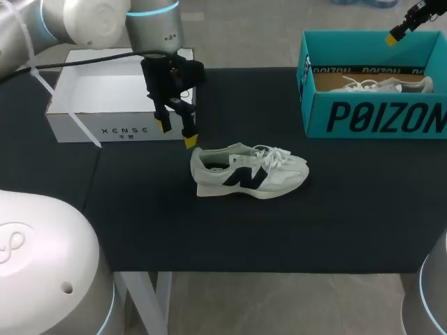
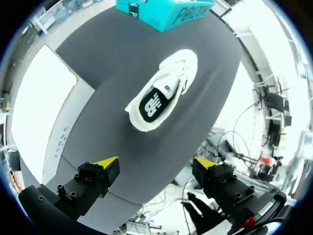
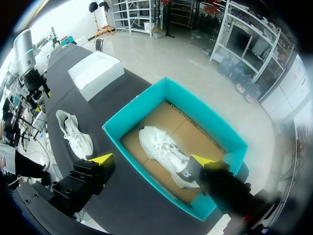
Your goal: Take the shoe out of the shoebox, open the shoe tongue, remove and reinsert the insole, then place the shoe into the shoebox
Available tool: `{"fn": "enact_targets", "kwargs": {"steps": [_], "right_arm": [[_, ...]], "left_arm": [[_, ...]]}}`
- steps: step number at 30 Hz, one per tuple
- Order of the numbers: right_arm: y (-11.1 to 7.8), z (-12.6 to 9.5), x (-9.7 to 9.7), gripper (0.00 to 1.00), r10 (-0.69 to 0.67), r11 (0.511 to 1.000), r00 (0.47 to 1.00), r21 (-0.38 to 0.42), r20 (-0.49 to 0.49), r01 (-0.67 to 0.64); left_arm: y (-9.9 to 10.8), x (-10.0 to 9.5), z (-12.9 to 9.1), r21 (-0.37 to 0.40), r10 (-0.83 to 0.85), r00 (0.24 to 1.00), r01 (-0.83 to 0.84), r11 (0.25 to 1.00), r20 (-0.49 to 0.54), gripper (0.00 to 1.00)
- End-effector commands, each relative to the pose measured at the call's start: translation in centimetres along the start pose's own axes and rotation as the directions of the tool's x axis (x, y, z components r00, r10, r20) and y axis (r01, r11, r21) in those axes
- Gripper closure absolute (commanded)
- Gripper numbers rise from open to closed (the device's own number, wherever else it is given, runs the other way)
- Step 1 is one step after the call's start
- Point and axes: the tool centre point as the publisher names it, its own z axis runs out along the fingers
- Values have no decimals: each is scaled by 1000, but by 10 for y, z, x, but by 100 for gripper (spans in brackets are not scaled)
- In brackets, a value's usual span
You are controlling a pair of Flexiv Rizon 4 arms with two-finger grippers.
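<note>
Holds left gripper [image 1: 176, 134] apart beside the heel of the white sneaker [image 1: 249, 172] on the black mat [image 1: 335, 209]. Hangs right gripper [image 3: 152, 159] apart over the teal shoebox [image 3: 128, 118], 1 other sneaker [image 3: 164, 152] inside.

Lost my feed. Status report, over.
Left tool open, near the heel of the shoe on the table. Right tool open above the shoebox; second shoe inside it. Nothing in the way.

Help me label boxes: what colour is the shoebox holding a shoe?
Teal shoebox, clearest in right wrist view.
</note>
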Motion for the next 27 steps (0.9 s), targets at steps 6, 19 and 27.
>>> {"fn": "enact_targets", "kwargs": {"steps": [6, 19, 27], "right_arm": [[0, 0, 0, 0, 0, 1000, 1000, 1, 0, 0], [0, 0, 0, 0, 0, 1000, 1000, 1, 0, 0], [0, 0, 0, 0, 0, 1000, 1000, 1, 0, 0]], "left_arm": [[34, -16, -13, 370, 383, 909, -302, 878, -166, 0], [52, 3, -33, 592, 490, 871, -376, 713, -36, 0], [40, 12, -34, 580, 488, 873, -402, 708, 8, 0]]}}
